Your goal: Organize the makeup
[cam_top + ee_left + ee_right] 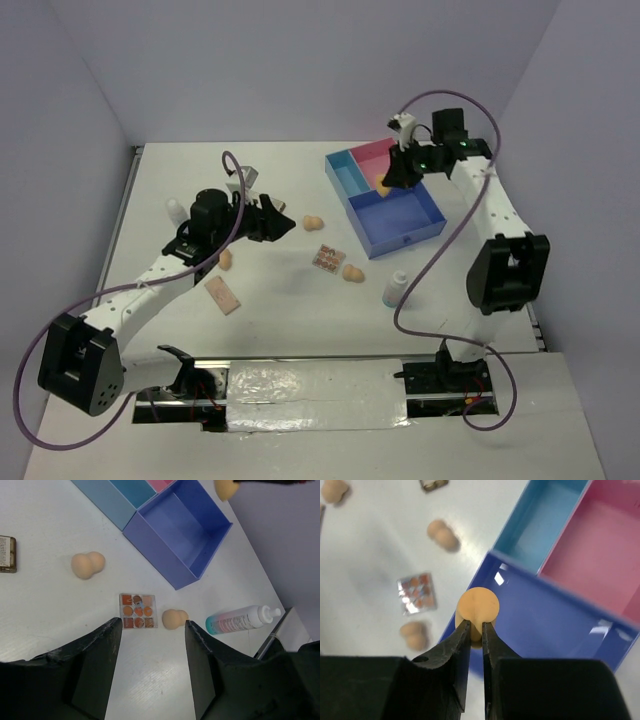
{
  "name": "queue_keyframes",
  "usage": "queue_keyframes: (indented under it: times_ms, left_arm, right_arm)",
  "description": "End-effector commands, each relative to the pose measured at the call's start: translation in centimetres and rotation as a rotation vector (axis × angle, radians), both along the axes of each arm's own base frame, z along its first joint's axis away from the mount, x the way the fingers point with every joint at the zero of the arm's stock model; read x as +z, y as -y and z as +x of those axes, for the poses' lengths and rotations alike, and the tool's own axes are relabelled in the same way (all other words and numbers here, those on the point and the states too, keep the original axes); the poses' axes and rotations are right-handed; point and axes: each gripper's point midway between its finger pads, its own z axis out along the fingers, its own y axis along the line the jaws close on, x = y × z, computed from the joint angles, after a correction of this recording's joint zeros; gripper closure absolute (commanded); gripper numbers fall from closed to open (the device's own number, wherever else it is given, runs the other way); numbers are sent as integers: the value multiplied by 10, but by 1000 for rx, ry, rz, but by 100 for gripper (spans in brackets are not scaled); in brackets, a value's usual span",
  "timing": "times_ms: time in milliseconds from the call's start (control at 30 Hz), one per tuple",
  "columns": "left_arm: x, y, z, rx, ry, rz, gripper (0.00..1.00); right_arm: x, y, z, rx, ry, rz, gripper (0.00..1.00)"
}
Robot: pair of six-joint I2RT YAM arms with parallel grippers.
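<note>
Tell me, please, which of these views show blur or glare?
Right wrist: the held sponge is sharp, the palette behind it soft, with glints on the tray wall. Left wrist: crisp throughout. Top external: glare on the shiny strip.

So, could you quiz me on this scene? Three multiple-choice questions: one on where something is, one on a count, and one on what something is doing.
1. Where is the white bottle?
A) in the pink compartment
B) in the dark blue compartment
C) on the table, outside the tray

2. How many compartments does the tray have?
A) two
B) three
C) four

3. What are the right jaws doing?
A) shut on a tan sponge
B) standing wide open
C) shut on the bottle

Answers:
1 C: the bottle rests on the white tabletop near the tray's corner.
2 B: light blue, pink and dark blue sections show.
3 A: the right wrist view shows the sponge pinched between them.
</note>
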Motion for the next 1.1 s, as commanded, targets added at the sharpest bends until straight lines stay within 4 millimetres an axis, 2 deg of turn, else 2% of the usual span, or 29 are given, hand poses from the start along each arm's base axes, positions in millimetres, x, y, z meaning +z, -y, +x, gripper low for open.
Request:
queue_keyframes:
  times_ms: [0, 33, 67, 100, 133, 167, 200, 233, 267, 367, 500, 600, 700, 767, 900, 1000, 1067]
  left_arm:
    - [10, -4, -5, 24, 44, -3, 34]
    - [11, -5, -8, 28, 47, -7, 34]
    - [9, -7, -10, 36, 37, -8, 34]
    - [9, -9, -10, 51, 37, -6, 33]
    - [9, -10, -13, 55, 36, -8, 33]
    - [8, -11, -14, 66, 27, -9, 32]
    - [7, -11, -15, 70, 23, -8, 32]
    - [7, -12, -16, 73, 20, -8, 32]
    - [6, -12, -17, 78, 14, -3, 31]
    - [5, -12, -18, 95, 5, -1, 29]
    - [-3, -12, -13, 123, -24, 7, 28]
    - [-9, -7, -9, 128, -52, 16, 28]
    - [-15, -4, -1, 139, -77, 34, 33]
    - [-20, 0, 7, 141, -99, 46, 44]
    - [-27, 10, 23, 148, -138, 43, 71]
    - [-35, 17, 37, 158, -172, 43, 74]
    - [-43, 22, 49, 178, -213, 47, 70]
  right_arm:
    - [9, -26, 58, -35, 96, -16, 84]
    - [20, -34, 72, -61, 119, 0, 84]
    - [1, -38, 88, -93, 91, -23, 84]
    - [-1, -51, 96, -87, 95, -23, 84]
    - [12, -60, 109, -100, 124, -9, 83]
    - [-12, -63, 120, -121, 80, -34, 83]
    - [-13, -71, 124, -119, 78, -33, 83]
    - [-5, -77, 133, -123, 102, -25, 83]
    - [-20, -78, 141, -139, 81, -38, 82]
    - [-36, -83, 149, -152, 82, -60, 77]
    - [-60, -79, 153, -170, 54, -88, 63]
    - [-65, -80, 154, -170, 43, -94, 53]
    - [-60, -81, 150, -162, 41, -87, 45]
    - [-56, -79, 146, -156, 46, -90, 40]
    - [-26, -79, 131, -112, 93, -72, 31]
    - [-5, -80, 111, -42, 114, -48, 29]
    - [15, -79, 91, 23, 136, -10, 28]
